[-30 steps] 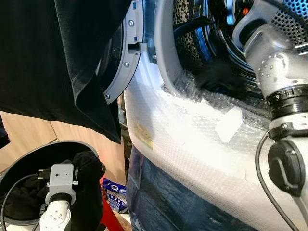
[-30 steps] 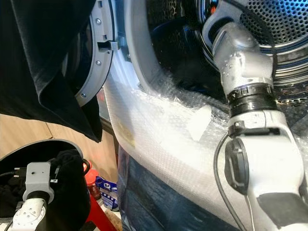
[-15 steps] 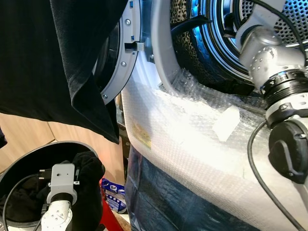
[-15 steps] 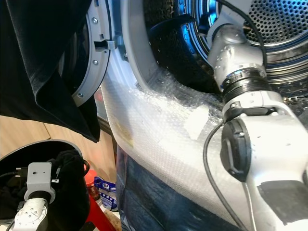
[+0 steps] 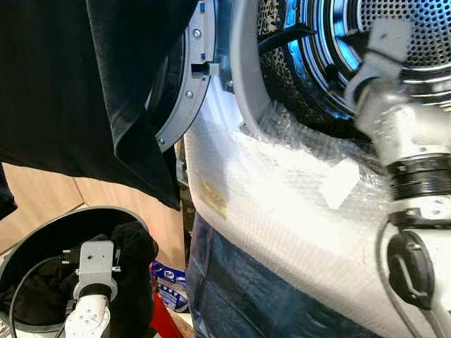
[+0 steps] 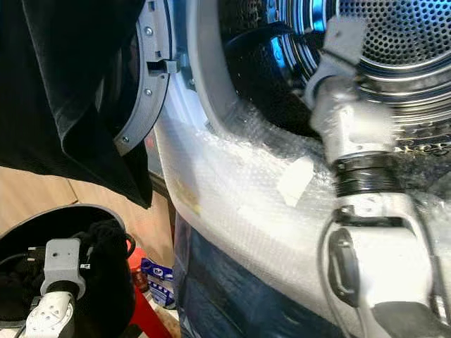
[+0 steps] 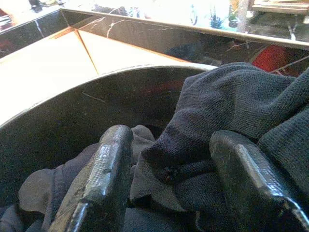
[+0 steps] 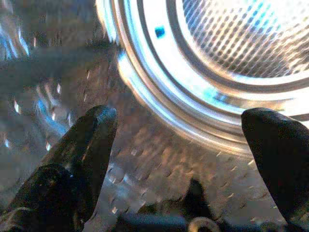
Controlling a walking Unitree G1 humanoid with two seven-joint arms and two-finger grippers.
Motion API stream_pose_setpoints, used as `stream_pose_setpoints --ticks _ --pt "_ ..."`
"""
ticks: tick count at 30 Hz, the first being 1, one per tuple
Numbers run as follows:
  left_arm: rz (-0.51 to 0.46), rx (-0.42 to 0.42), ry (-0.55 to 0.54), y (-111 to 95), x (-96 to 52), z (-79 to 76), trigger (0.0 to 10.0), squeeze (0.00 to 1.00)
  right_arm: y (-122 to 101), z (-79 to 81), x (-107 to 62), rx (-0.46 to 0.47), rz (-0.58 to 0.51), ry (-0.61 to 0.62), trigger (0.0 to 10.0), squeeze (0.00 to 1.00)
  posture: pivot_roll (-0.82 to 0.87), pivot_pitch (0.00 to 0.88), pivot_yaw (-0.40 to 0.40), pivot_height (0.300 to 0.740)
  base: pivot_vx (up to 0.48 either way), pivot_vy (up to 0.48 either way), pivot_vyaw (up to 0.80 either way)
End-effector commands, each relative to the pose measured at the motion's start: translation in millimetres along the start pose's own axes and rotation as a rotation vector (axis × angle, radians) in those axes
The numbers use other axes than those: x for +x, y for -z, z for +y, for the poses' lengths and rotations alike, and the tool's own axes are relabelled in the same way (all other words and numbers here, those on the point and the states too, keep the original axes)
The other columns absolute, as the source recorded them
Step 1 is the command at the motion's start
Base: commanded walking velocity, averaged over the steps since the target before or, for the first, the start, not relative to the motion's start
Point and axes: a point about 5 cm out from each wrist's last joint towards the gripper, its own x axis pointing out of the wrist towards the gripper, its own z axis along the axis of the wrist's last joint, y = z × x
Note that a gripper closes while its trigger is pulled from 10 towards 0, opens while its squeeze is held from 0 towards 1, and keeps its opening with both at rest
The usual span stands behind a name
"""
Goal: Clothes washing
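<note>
Left wrist view: dark knitted garment (image 7: 231, 111) heaped in the round black laundry basket (image 7: 72, 101).

Soft, limp and light, it should bunch easily; the raised fold between the fingers looks the best hold. The left gripper (image 7: 169, 179) stands parted around that fold, pads touching cloth, not yet clamped. The right gripper (image 8: 183, 159) is spread wide and empty inside the perforated steel washer drum (image 5: 394, 42).

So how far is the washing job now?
No clothes can be seen in the drum, where the right gripper is open and empty. The left gripper is open around dark clothing in the basket, not yet lifted.
</note>
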Motion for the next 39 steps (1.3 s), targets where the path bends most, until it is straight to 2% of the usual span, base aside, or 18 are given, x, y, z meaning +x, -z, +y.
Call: stream_pose_setpoints --ticks 1,2,3,5,9,12,15,16,17,21,25,28,29,31,35,36,37,39 --pt "0.051 0.011 0.045 11 -3.4 -11.3 10.0 0.0 3 -2.3 -5.9 0.011 0.019 0.001 10.0 0.0 -0.04 0.0 -0.067 0.74 0.0 0.0 0.0" --pt "0.051 0.011 0.045 11 -3.4 -11.3 10.0 0.0 3 -2.3 -5.9 0.011 0.019 0.001 10.0 0.0 -0.04 0.0 -0.067 0.74 0.0 0.0 0.0" --pt "0.046 0.005 0.044 9 -1.8 -12.7 10.0 0.0 3 -4.7 -19.0 0.042 0.013 -0.036 10.0 0.0 -0.03 0.0 -0.072 0.74 0.0 0.0 0.0" --pt "0.044 0.002 0.04 8 -1.4 -12.4 10.0 0.0 4 -6.7 -34.9 0.016 -0.004 -0.101 10.0 0.0 -0.04 0.0 -0.075 0.74 0.0 0.0 0.0" --pt "0.052 0.003 0.04 11 -2.5 -12.7 10.0 0.0 8 -12.7 -41.0 0.005 0.005 -0.137 10.0 0.0 -0.05 0.0 -0.08 0.74 0.0 0.0 0.0" --pt "0.057 0.0 0.039 12 -4.0 -14.1 10.0 0.0 7 -20.0 -49.6 0.079 0.019 -0.269 10.0 0.0 -0.06 0.0 -0.09 0.74 0.0 0.0 0.0" --pt "0.057 -0.002 0.038 12 -4.4 -14.5 10.0 0.0 4 -20.9 -52.9 0.129 0.008 -0.327 10.0 0.0 -0.06 0.0 -0.093 0.74 0.0 0.0 0.0" --pt "0.06 -0.004 0.035 13 -5.2 -14.9 10.0 0.0 -1 -22.7 -63.9 0.155 -0.047 -0.452 10.0 0.0 -0.06 0.0 -0.099 0.74 0.0 0.0 0.0" --pt "0.06 -0.004 0.035 13 -5.2 -14.9 10.0 0.0 -1 -22.7 -63.9 0.155 -0.047 -0.452 10.0 0.0 -0.06 0.0 -0.099 0.74 0.0 0.0 0.0" --pt "0.067 -0.01 0.032 15 -7.0 -15.5 10.0 0.0 7 -29.1 -88.7 -0.011 -0.089 -0.608 10.0 0.0 -0.06 0.0 -0.106 0.74 0.0 0.0 0.0" --pt "0.07 -0.01 0.031 16 -7.4 -15.3 10.0 0.0 10 -36.8 -93.0 -0.022 -0.085 -0.612 10.0 0.0 -0.07 0.0 -0.109 0.74 0.0 0.0 0.0" --pt "0.071 -0.01 0.032 16 -7.7 -16.0 10.0 0.0 10 -44.0 -104.9 -0.015 -0.179 -0.701 10.0 0.0 -0.07 0.0 -0.115 0.74 0.0 0.0 0.0" --pt "0.071 -0.011 0.031 16 -8.0 -15.8 10.0 0.0 14 -43.3 -115.1 -0.027 -0.209 -0.775 10.0 0.0 -0.07 0.0 -0.114 0.74 0.0 0.0 0.0" --pt "0.071 -0.012 0.031 16 -8.2 -15.7 10.0 0.0 17 -42.4 -122.2 -0.037 -0.224 -0.825 10.0 0.0 -0.07 0.0 -0.114 0.74 0.0 0.0 0.0" --pt "0.071 -0.01 0.031 16 -8.3 -15.5 10.0 0.0 29 -36.2 -135.9 -0.043 -0.197 -0.946 10.0 0.0 -0.07 0.0 -0.112 0.74 0.0 0.0 0.0" --pt "0.066 -0.01 0.028 16 -8.0 -14.8 10.0 0.0 32 -31.4 -144.9 -0.018 -0.223 -1.025 10.0 0.0 -0.07 0.0 -0.11 0.74 0.0 0.0 0.0" --pt "0.066 -0.01 0.028 16 -8.0 -14.8 10.0 0.0 32 -31.4 -144.9 -0.018 -0.223 -1.025 10.0 0.0 -0.07 0.0 -0.11 0.74 0.0 0.0 0.0" --pt "0.053 -0.011 0.019 14 -7.4 -12.4 10.0 0.0 38 -21.9 -166.2 0.067 -0.26 -1.226 10.0 0.0 -0.07 0.0 -0.104 0.74 0.0 0.0 0.0"
